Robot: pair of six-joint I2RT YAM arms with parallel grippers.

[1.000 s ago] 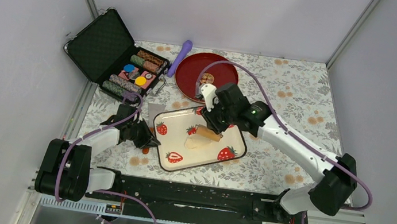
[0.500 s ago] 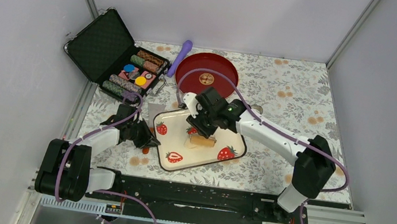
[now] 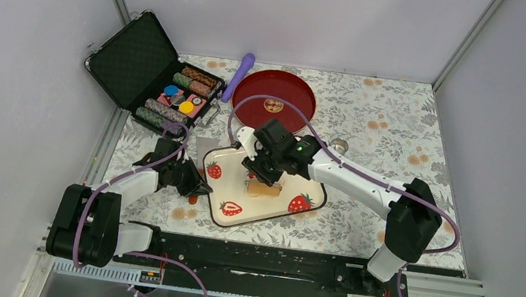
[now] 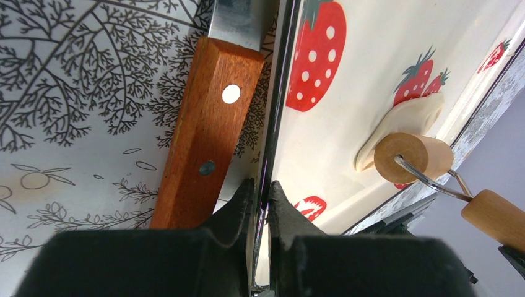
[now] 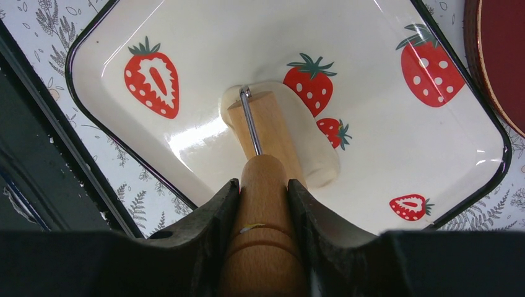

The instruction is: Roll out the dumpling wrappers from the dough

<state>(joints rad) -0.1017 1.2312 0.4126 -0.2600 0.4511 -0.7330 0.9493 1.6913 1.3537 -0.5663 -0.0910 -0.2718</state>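
The pale dough (image 5: pixel 317 162) lies flattened in the middle of the strawberry tray (image 3: pixel 271 211). The wooden roller (image 5: pixel 263 124) lies on top of it. My right gripper (image 5: pixel 263 185) is shut on the roller's wooden handle and reaches over the tray from the right (image 3: pixel 263 173). In the left wrist view the dough (image 4: pixel 413 113) shows under the roller's drum (image 4: pixel 412 158). My left gripper (image 4: pixel 261 185) is shut on the tray's left rim (image 4: pixel 270 124). A small round tan disc (image 3: pixel 273 104) lies on the red plate (image 3: pixel 255 94).
A knife with a wooden handle (image 4: pixel 204 136) lies on the cloth against the tray's left side. An open black case of chips (image 3: pixel 175 95) stands at the back left. A purple tool (image 3: pixel 239 75) and a small metal ring (image 3: pixel 340 145) lie nearby.
My right gripper has pushed the roller left and nearer, coming down over the dough. The left gripper has stayed on the tray rim.
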